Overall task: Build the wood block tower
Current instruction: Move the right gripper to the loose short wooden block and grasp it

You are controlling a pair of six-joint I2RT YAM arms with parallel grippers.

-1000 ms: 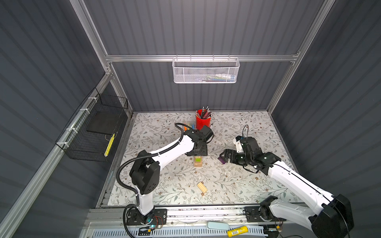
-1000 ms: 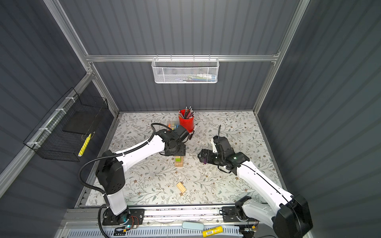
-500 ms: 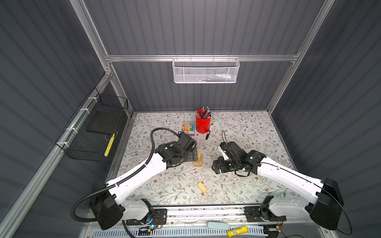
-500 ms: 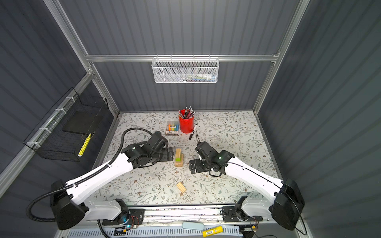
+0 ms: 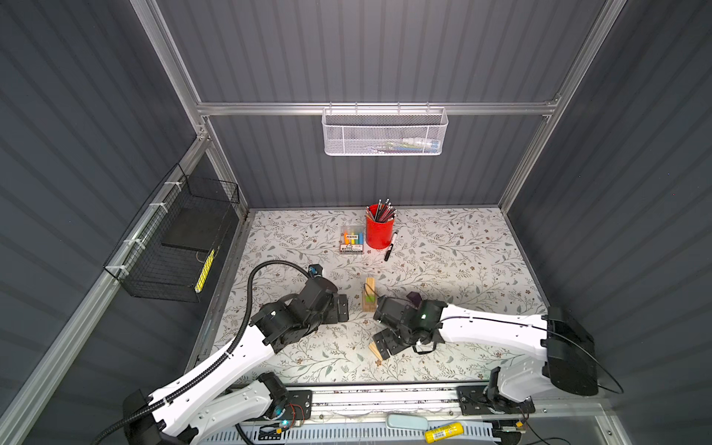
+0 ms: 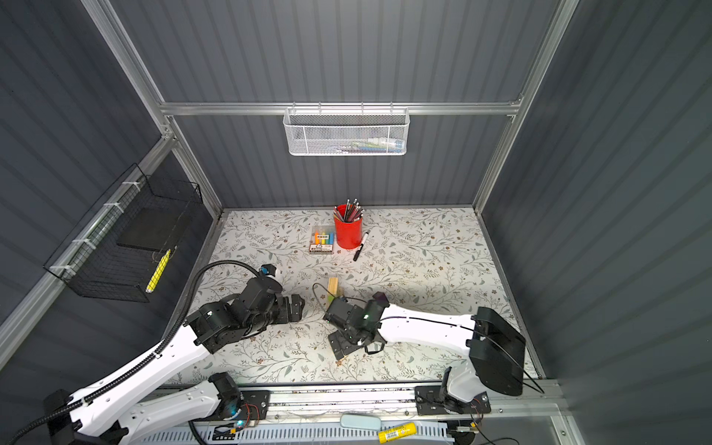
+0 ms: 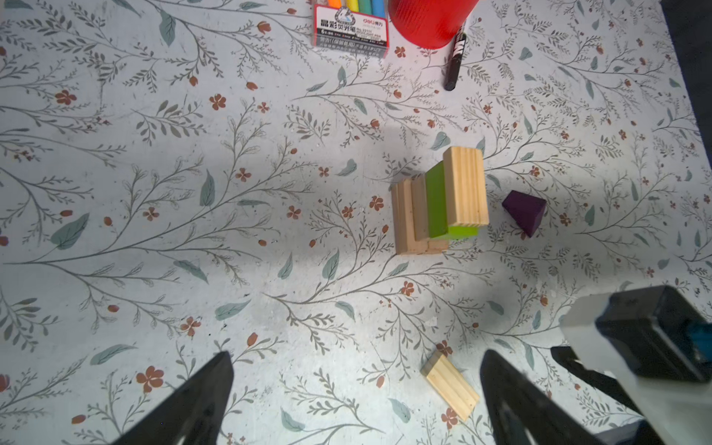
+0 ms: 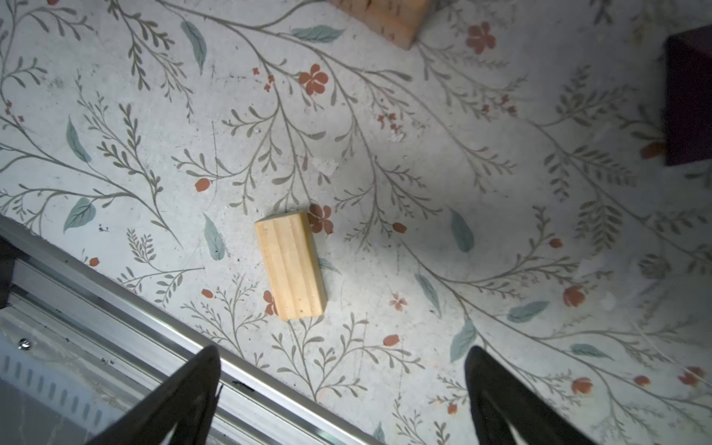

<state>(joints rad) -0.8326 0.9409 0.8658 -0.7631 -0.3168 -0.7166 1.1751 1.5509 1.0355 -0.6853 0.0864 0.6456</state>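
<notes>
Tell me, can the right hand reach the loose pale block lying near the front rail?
Probably yes. The right hand hangs open just above the loose pale block, and nothing lies between them.

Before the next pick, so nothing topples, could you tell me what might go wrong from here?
The open right gripper hovers over the loose block, which lies slightly askew, so it may twist when gripped. That arm's wrist sits close beside the slim tower; lifting could knock it.

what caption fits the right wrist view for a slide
Open right end effector hovers over a loose pale wood block.
</notes>
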